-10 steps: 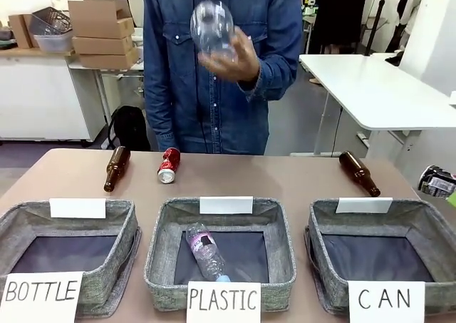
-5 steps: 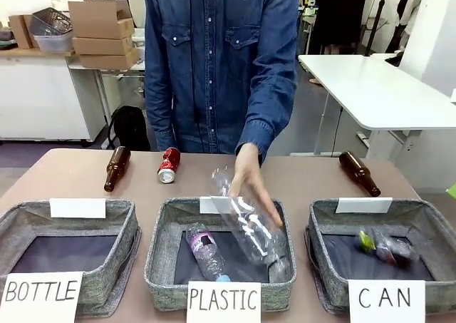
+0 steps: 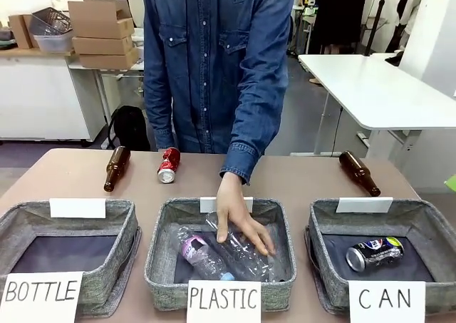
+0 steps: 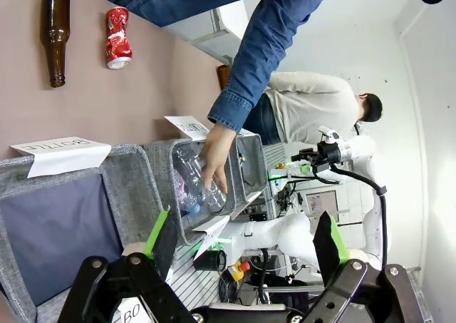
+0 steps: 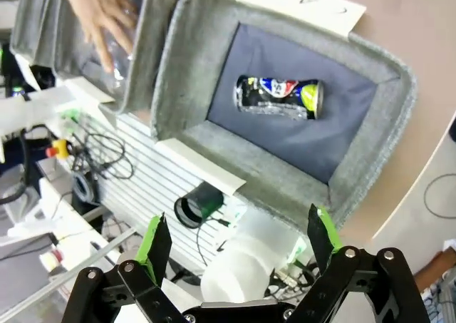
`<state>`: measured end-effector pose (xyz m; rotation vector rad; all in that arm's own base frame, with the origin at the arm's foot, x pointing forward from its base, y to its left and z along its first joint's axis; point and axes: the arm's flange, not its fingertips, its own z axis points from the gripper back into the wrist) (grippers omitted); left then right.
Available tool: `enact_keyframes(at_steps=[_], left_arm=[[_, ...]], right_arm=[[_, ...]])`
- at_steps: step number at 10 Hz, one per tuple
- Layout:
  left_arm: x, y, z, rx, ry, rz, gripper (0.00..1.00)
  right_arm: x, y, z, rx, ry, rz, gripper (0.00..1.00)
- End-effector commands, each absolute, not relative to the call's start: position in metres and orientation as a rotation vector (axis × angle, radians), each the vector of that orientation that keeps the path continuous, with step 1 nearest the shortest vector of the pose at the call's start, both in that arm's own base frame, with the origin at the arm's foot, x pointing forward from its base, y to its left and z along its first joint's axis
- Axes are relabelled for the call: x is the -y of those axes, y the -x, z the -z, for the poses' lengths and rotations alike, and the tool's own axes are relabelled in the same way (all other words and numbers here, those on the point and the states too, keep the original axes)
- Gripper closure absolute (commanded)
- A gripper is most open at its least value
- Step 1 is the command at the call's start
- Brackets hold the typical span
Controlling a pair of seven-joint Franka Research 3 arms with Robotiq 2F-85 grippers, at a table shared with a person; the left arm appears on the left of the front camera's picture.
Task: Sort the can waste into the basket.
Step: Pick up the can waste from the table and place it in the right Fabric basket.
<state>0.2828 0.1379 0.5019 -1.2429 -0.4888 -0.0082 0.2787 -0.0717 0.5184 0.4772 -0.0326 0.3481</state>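
Moved: blue can, a blur mid-tumble a moment ago, now lies on its side in the basket; the person's hand has pushed a clear bottle down into the middle bin
Right gripper: jaws wide apart, nothing held; basket and blue can straight ahead
Left gripper: jaws wide apart, nothing held
Red can: on the table far ahead of that gripper, beside a brown bottle

Two cans: the red can and the dark blue can. Two glass bottles, the left brown bottle and the right brown bottle, plus two plastic ones: the pink-labelled bottle and the clear bottle. Three bins in all: the BOTTLE bin, the PLASTIC bin and the basket.
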Motion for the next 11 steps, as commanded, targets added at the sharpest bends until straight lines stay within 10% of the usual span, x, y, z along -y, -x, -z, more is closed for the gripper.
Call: enact_keyframes(at_steps=[1, 5, 11], left_arm=[[-0.138, -0.282, -0.502, 0.498, 1.250, 0.028, 0.00], [-0.138, -0.282, -0.502, 0.498, 1.250, 0.028, 0.00], [-0.138, -0.282, -0.502, 0.498, 1.250, 0.028, 0.00]], right_arm=[[0.079, -0.283, -0.528, 0.162, -0.633, -0.277, 0.00], [0.091, -0.282, -0.568, 0.455, -1.603, -0.028, 0.00], [0.100, -0.291, -0.577, 0.386, -1.443, -0.037, 0.00]])
